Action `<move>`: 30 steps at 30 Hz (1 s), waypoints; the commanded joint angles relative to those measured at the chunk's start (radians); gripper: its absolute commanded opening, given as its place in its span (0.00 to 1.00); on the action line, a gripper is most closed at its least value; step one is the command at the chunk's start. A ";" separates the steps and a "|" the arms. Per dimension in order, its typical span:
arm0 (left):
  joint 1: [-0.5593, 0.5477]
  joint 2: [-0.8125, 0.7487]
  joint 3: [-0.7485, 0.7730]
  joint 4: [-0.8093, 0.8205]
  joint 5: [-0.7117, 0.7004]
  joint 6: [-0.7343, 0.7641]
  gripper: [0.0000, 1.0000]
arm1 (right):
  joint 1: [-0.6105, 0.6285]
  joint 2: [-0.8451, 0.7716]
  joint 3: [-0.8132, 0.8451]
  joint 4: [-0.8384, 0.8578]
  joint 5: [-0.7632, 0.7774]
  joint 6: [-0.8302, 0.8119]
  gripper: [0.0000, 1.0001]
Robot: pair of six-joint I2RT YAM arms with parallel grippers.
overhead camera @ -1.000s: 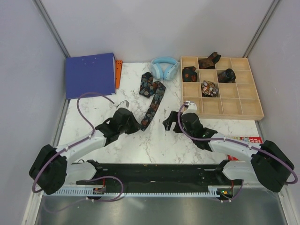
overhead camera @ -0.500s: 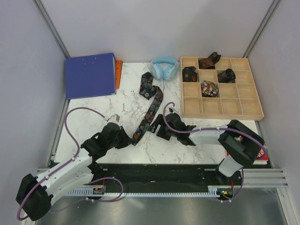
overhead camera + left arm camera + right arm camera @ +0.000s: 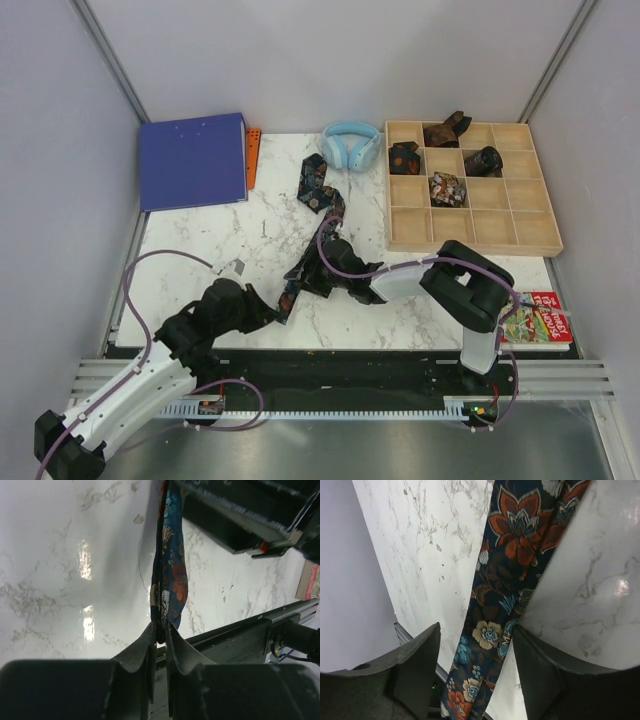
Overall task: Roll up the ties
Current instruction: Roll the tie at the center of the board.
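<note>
left gripper [image 3: 159,630] clamps near end of tie [image 3: 168,575]; tie runs away, far-rightward; right gripper [image 3: 476,632] spread wide, empty, astride its middle.

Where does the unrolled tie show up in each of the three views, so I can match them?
Top external: the tie runs diagonally mid-table, from beside the headphones down to the left hand.
Left wrist: the tie runs from top centre down into the shut left hand.
Right wrist: the tie crosses from upper right to bottom centre, between the open right hand fingers.
Shared landmark: the white marble tabletop.
</note>
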 commanded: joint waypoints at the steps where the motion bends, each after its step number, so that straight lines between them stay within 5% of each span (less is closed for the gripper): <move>1: -0.005 -0.034 -0.029 -0.028 0.073 -0.052 0.18 | 0.006 0.064 0.043 -0.097 0.011 -0.025 0.64; 10: -0.006 -0.022 -0.033 -0.055 0.056 -0.089 0.19 | 0.004 0.047 0.035 -0.159 0.031 -0.068 0.51; 21: -0.006 0.018 0.017 -0.084 0.054 -0.108 0.16 | 0.004 -0.115 0.130 -0.504 0.144 -0.301 0.66; 26: -0.006 0.023 0.037 -0.107 0.065 -0.126 0.14 | 0.004 -0.205 0.146 -0.601 0.162 -0.381 0.51; 30: -0.006 0.043 0.047 -0.126 0.082 -0.137 0.14 | 0.004 -0.238 0.083 -0.403 0.012 -0.383 0.28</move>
